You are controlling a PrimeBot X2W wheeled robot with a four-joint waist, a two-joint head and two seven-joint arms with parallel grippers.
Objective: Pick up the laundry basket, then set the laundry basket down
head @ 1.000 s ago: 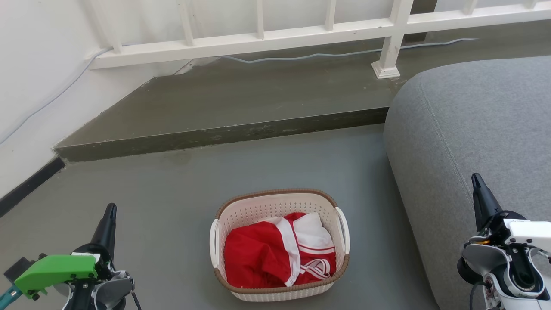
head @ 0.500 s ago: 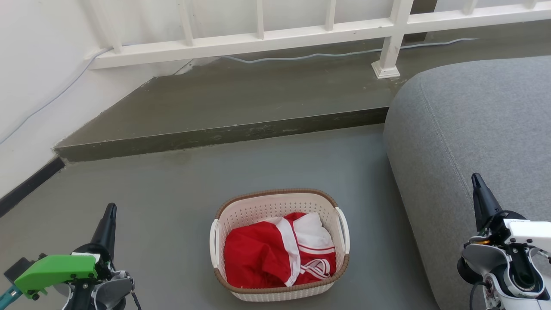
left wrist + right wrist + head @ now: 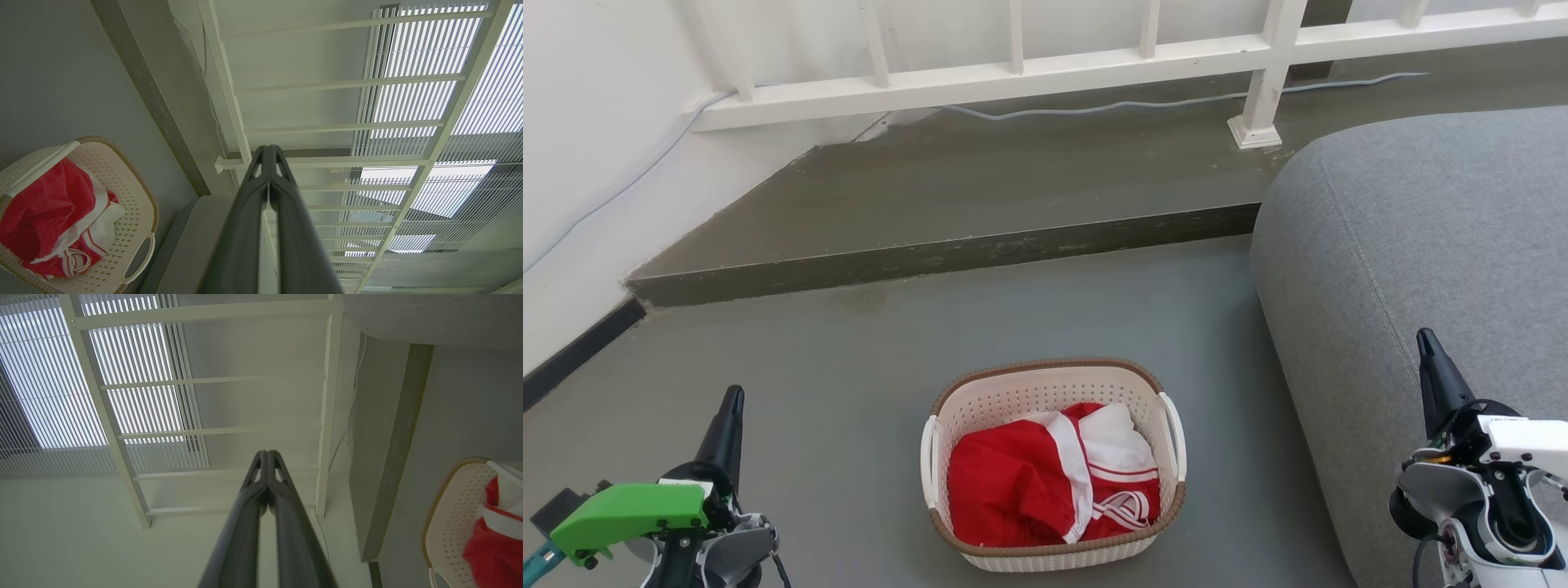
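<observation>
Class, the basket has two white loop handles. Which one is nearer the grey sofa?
The right-hand handle of the laundry basket: it faces the grey sofa, while the left-hand handle faces bare floor.

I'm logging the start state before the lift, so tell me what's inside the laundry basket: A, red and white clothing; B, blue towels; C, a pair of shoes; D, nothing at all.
A: the laundry basket, standing on the floor, holds a crumpled red and white garment.
</observation>
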